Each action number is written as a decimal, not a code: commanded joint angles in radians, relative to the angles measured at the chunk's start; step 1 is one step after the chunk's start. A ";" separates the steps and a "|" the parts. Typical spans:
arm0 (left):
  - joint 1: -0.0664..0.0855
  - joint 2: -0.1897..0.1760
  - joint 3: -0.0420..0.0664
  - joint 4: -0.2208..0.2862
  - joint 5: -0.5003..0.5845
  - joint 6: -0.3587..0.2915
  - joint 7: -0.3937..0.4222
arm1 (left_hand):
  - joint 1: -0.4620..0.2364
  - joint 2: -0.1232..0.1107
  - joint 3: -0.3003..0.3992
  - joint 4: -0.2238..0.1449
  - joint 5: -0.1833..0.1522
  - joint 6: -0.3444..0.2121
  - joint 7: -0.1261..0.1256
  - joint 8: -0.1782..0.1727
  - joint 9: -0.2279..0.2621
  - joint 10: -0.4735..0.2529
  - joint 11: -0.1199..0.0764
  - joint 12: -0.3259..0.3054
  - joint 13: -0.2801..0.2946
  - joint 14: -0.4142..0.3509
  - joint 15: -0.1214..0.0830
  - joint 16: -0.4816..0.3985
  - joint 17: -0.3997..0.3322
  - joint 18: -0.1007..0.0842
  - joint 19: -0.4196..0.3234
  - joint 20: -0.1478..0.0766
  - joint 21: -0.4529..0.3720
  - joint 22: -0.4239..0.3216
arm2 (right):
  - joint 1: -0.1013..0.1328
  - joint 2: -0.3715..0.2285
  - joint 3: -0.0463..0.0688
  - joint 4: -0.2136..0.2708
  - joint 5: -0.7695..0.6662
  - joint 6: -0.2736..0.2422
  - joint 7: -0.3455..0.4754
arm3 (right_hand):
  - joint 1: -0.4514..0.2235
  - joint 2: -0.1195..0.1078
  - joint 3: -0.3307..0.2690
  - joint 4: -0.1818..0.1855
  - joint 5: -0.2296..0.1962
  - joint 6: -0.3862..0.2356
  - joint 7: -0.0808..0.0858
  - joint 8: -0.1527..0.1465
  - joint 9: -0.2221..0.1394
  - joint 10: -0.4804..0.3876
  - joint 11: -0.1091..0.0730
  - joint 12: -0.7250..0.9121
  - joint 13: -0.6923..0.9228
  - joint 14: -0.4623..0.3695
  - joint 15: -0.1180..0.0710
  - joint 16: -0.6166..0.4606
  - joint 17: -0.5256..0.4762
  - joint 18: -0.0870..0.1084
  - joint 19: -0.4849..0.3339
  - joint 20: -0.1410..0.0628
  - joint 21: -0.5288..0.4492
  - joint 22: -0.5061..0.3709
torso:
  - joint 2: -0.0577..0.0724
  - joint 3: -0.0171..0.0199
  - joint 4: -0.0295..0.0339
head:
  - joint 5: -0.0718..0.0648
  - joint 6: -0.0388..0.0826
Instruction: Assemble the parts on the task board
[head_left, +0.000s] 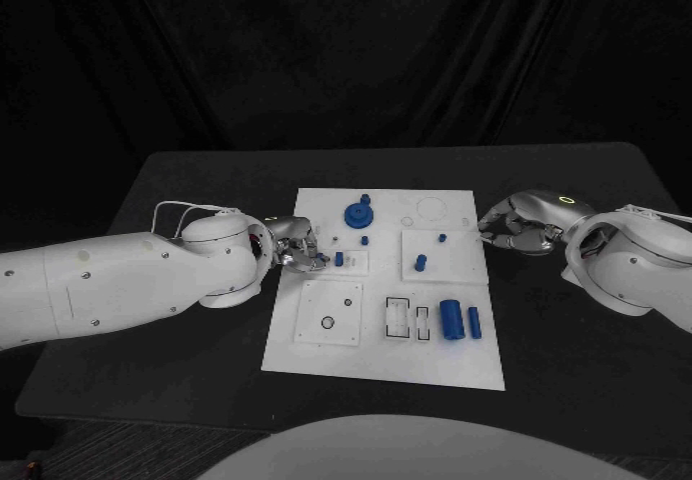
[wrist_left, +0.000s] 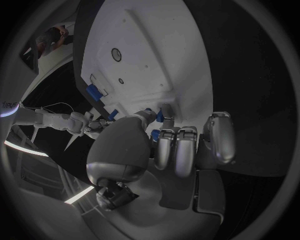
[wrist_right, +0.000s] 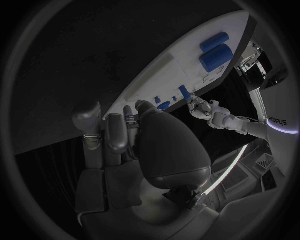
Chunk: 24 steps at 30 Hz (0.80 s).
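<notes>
Task board: white task board lies mid-frame on the black table, running from centre down toward the lower middle; its near half carries a raised square plate and two slots.
Parts: a blue gear piece stands at the board's upper left; small blue pegs sit around the centre; two blue cylinders lie side by side at lower right, touching or nearly so.
Left hand: left hand sits at the board's left edge, fingers curled in beside a small blue peg; whether it grips that peg, I cannot tell.
Right hand: right hand hovers at the board's right edge, upper right of centre; fingers curled in, nothing seen in them.
In the way: each wrist view has its own palm covering the board edge beneath it.
</notes>
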 joint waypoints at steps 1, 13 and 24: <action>-0.005 0.004 -0.002 0.000 0.002 0.005 0.010 | -0.014 -0.003 0.014 -0.001 0.014 -0.001 -0.004 0.001 0.002 0.104 -0.006 0.004 0.263 0.104 -0.005 0.003 0.263 -0.001 -0.002 -0.005 -0.005 0.173 | -0.002 0.000 0.001 0.002 -0.002 0.000 -0.013 | 0.011 -0.001 0.007 -0.001 0.003 0.008 0.001 -0.002 -0.001 -0.001 -0.004 -0.005 -0.100 -0.002 -0.002 -0.007 -0.001 0.012 -0.008 0.001 -0.003 0.112 | 0.000 0.0000 -0.0003 | 0.000 0.000; -0.006 0.003 -0.002 0.004 0.002 0.004 0.008 | -0.024 -0.009 0.038 0.000 0.033 -0.001 -0.004 0.003 0.004 0.104 -0.006 0.004 0.263 0.104 -0.005 0.003 0.263 -0.001 -0.003 -0.005 -0.006 0.173 | -0.002 -0.001 0.001 0.002 -0.002 0.002 -0.015 | 0.011 -0.001 0.007 -0.001 0.003 0.008 0.001 -0.002 -0.001 -0.001 -0.004 -0.005 -0.100 -0.002 -0.002 -0.007 -0.001 0.012 -0.008 0.001 -0.003 0.112 | 0.000 0.0001 -0.0004 | -0.001 0.000; -0.006 -0.002 -0.002 0.010 0.002 -0.011 0.010 | -0.036 -0.017 0.117 -0.004 0.031 -0.004 -0.004 0.007 0.009 0.104 -0.007 0.004 0.263 0.104 -0.006 0.003 0.263 -0.001 -0.003 -0.005 -0.005 0.173 | -0.003 -0.001 0.001 0.001 -0.002 0.002 -0.016 | 0.012 -0.001 0.008 -0.001 0.003 0.010 0.001 -0.001 -0.001 -0.001 -0.004 -0.005 -0.100 -0.002 -0.002 -0.007 -0.001 0.012 -0.008 0.002 -0.005 0.111 | 0.000 -0.0001 -0.0001 | -0.001 0.000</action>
